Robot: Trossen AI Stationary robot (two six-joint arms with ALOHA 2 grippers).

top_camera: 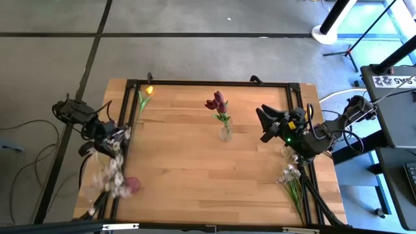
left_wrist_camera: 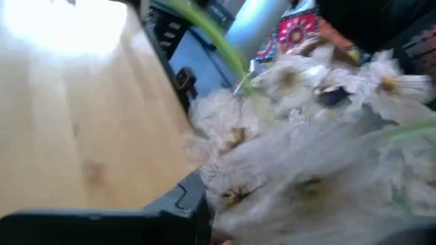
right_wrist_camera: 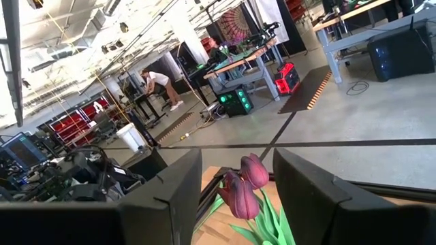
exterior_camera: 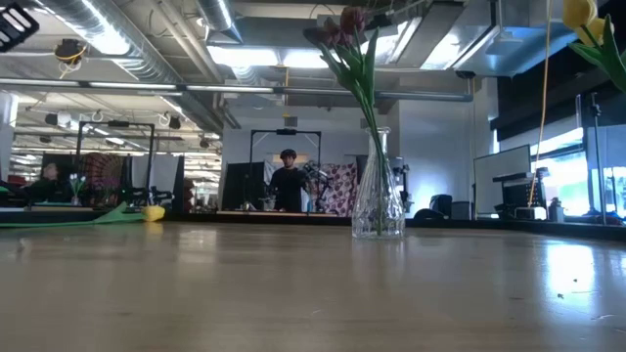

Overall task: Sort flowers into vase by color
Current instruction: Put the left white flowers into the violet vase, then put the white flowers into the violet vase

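A clear glass vase (top_camera: 225, 133) stands mid-table with dark red tulips (top_camera: 216, 103) in it; it also shows in the low view (exterior_camera: 379, 186). A yellow tulip (top_camera: 147, 91) lies on the table at the far left. My left gripper (top_camera: 112, 142) is at the table's left edge, part open and opening at a sprig of white-pink blossoms (top_camera: 112, 174), which fills the left wrist view (left_wrist_camera: 306, 150). A round pink object is beside the sprig. My right gripper (right_wrist_camera: 238, 197) is open and empty, right of the vase, its fingers pointing at the tulips (right_wrist_camera: 244, 185). My left gripper is at the white-pink sprig's upper end (top_camera: 114, 148). The blossoms hide the fingers in the wrist view, so whether it still holds the sprig cannot be told. The sprig trails from the gripper toward the table's near edge (top_camera: 116, 188), along the left rim.
More white-pink sprigs (top_camera: 290, 175) lie at the table's right edge, near the right arm's base. A black frame (top_camera: 208, 83) runs round the tabletop. A yellow flower head with green leaves (exterior_camera: 584, 15) shows at the low view's top right. A person (exterior_camera: 288, 186) stands far behind.
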